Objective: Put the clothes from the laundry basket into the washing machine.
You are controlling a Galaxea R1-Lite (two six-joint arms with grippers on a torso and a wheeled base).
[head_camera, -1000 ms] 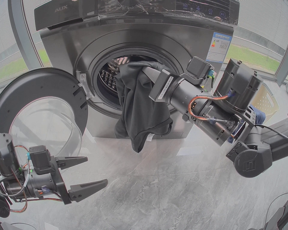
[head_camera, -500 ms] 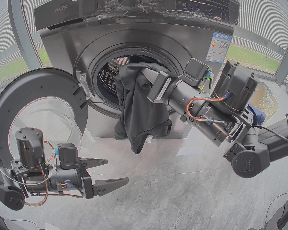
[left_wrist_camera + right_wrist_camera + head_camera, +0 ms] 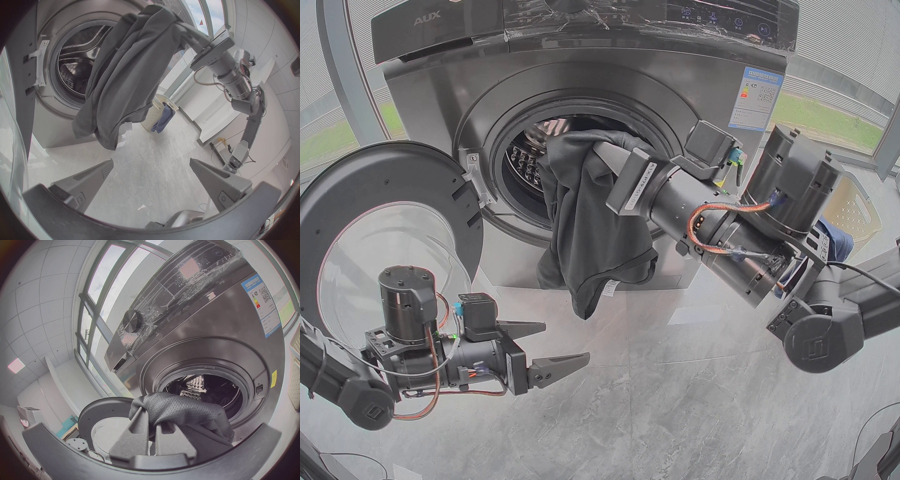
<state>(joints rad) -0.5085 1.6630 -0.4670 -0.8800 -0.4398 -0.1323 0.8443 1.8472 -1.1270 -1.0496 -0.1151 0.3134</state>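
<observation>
A dark grey garment (image 3: 590,219) hangs in front of the washing machine's (image 3: 487,81) open round mouth, its lower hem over the floor. My right gripper (image 3: 600,150) is shut on the garment's top (image 3: 181,410), level with the drum opening (image 3: 215,390). The left gripper (image 3: 553,347) stands open low over the floor, below and left of the garment (image 3: 125,78), with nothing between its fingers (image 3: 93,178). The cream laundry basket (image 3: 853,212) stands right of the machine, with a blue cloth (image 3: 163,118) draped over its rim.
The machine's door (image 3: 387,212) is swung wide open to the left, just behind the left arm. Grey marble floor (image 3: 650,387) stretches in front. Windows run behind the machine.
The left arm has moved right and forward across the floor toward the hanging garment, its gripper still open. The right arm with the garment has stayed in place at the drum opening.
</observation>
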